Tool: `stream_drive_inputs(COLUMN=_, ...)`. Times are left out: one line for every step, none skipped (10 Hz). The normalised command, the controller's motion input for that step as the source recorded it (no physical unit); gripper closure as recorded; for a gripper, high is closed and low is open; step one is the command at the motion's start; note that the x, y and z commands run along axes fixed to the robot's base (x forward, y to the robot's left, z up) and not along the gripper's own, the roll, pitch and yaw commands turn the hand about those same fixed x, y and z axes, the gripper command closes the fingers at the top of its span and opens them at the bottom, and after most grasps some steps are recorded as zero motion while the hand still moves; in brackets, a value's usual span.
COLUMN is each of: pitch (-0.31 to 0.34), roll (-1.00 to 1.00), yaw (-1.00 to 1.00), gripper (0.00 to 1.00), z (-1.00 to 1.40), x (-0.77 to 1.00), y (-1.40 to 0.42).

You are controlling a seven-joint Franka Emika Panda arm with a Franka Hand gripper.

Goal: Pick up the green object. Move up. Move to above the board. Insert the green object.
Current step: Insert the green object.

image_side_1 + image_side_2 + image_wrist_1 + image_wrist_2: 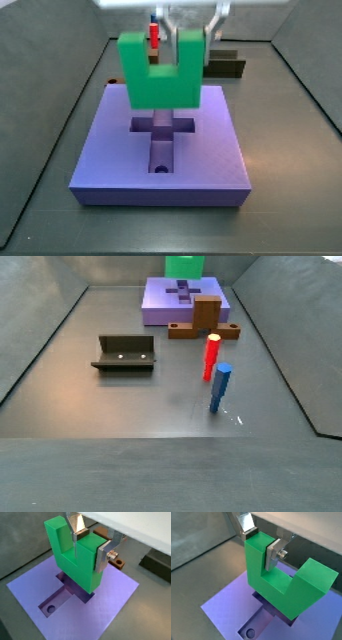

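My gripper [89, 546] is shut on one prong of the green object [77, 559], a bright green U-shaped block held with its prongs up. The same grip shows in the other wrist view, gripper [260, 544] on the green object [278, 577]. The block hangs just above the cross-shaped recess of the board [100, 612], a lavender-purple slab also seen below it [224, 607]. In a side view the green object [160, 72] hangs under my gripper [189, 25], over the far half of the board [120, 160]. It also shows at the far end [185, 264], above the board [160, 306].
A brown block [211, 330] lies against the board's near edge and shows beside the fingers [117, 560]. A red piece [211, 356] and a blue piece [222, 386] stand upright on the floor. The fixture [124, 353] stands to the left. A dark olive box [227, 68] sits behind the board.
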Motion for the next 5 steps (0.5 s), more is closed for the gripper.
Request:
stream_drive_inputs(pitch=-0.027, roll=-0.13, yaw=-0.01, gripper=1.00, z=-0.31, x=-0.09, y=0.00)
stream_drive_inputs(pitch=-0.004, roll=-0.13, yaw=0.07, gripper=1.00, z=-0.19, x=0.00, y=-0.10)
stream_drive_inputs(pitch=0.000, roll=-0.02, yaw=0.18, gripper=1.00, z=-0.11, x=0.07, y=-0.22)
stream_drive_inputs(pitch=0.000, roll=0.06, yaw=0.19, gripper=1.00, z=-0.23, x=0.27, y=-0.19)
stream_drive_inputs(pitch=-0.007, roll=0.24, yaw=0.14, gripper=1.00, z=-0.32, x=0.29, y=-0.10)
